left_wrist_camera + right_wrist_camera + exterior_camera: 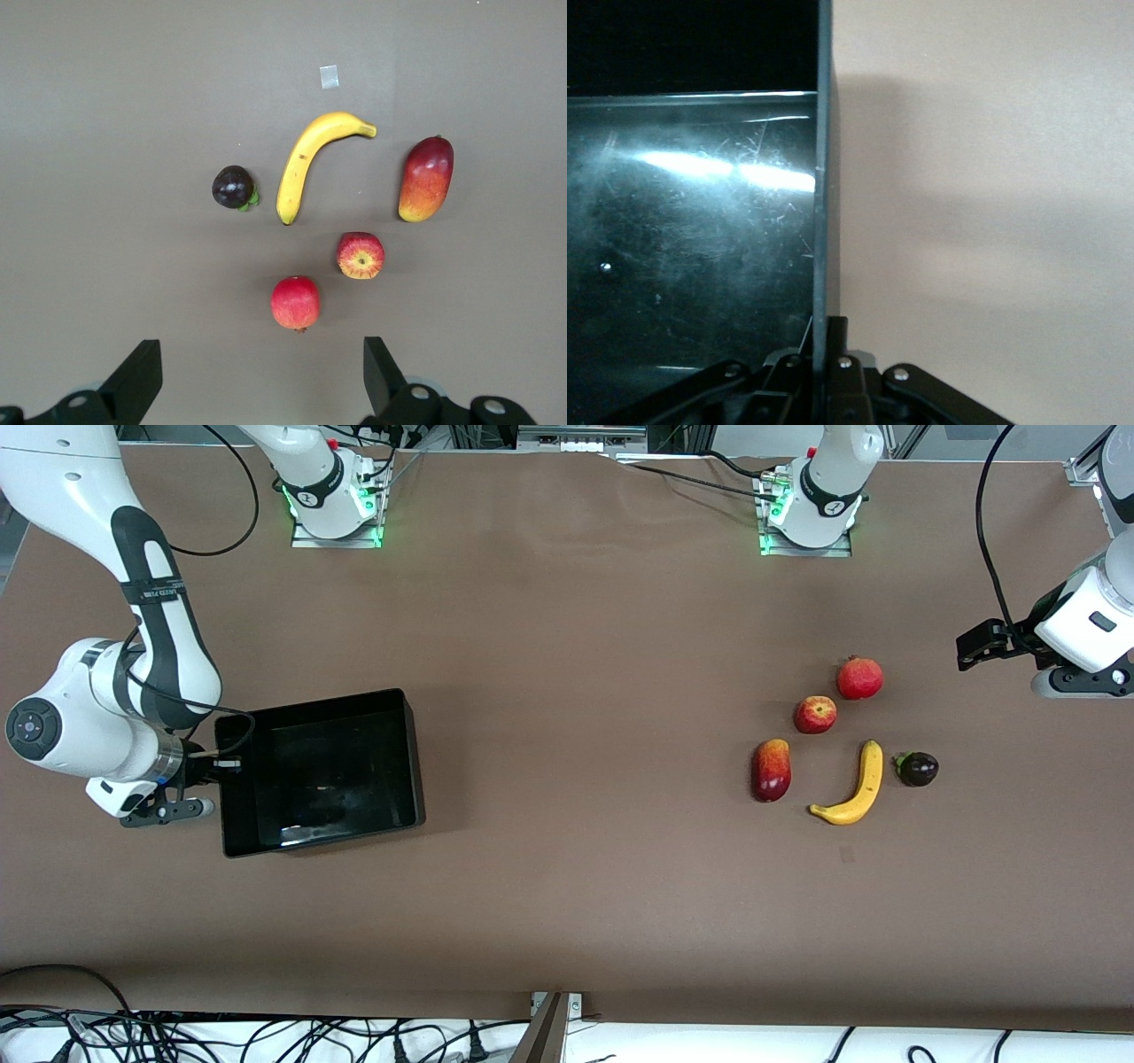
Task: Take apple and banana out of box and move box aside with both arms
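Note:
The black box (319,701) sits toward the right arm's end of the table. My right gripper (229,763) is shut on its end wall (822,177), one finger inside and one outside (826,341). The fruits lie toward the left arm's end: pomegranate (859,678), apple (815,715), mango (772,770), banana (855,786) and dark purple fruit (918,769). My left gripper (979,646) hangs open and empty over the table beside them. Its view (257,372) shows the pomegranate (295,302) closest, then the apple (361,255), mango (426,178), banana (310,159) and purple fruit (233,187).
A small tape mark (847,854) lies on the brown table, nearer to the front camera than the banana. Both arm bases (335,500) stand along the table's back edge. Cables (266,1036) run along the front edge.

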`<state>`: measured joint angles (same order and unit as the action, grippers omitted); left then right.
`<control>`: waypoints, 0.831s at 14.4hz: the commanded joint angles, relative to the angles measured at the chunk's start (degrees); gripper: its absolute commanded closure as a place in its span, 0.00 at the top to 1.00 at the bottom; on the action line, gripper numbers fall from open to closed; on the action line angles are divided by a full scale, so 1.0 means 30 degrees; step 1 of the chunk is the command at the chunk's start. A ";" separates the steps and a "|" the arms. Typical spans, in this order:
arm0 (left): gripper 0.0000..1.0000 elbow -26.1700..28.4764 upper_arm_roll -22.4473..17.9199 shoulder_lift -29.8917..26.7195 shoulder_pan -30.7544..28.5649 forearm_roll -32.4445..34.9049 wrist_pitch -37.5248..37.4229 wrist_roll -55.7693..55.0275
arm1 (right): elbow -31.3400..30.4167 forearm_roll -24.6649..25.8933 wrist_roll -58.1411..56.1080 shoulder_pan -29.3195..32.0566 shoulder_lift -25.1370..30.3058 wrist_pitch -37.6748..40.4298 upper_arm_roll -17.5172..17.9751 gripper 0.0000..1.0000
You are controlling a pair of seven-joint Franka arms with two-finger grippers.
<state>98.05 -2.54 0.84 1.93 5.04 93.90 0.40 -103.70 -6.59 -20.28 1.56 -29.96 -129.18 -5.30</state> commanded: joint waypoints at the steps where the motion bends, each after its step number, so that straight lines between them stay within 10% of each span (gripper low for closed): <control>1: 1.00 -0.0661 -0.0002 0.0366 0.0061 -0.0156 -0.0304 0.0219 | -0.2051 -0.0206 -0.0740 0.0448 0.1048 -0.1231 -0.0164 0.00; 12: 1.00 -0.0662 -0.0002 0.0337 0.0003 -0.0244 -0.0479 0.0278 | -0.2701 -0.0964 0.1132 0.0156 0.1315 -0.3021 -0.0986 0.00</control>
<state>97.68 -2.54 1.14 1.93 5.04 93.87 0.40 -110.89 -7.67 -19.34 2.39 -26.37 -136.25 -8.85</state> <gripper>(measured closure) 0.000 0.965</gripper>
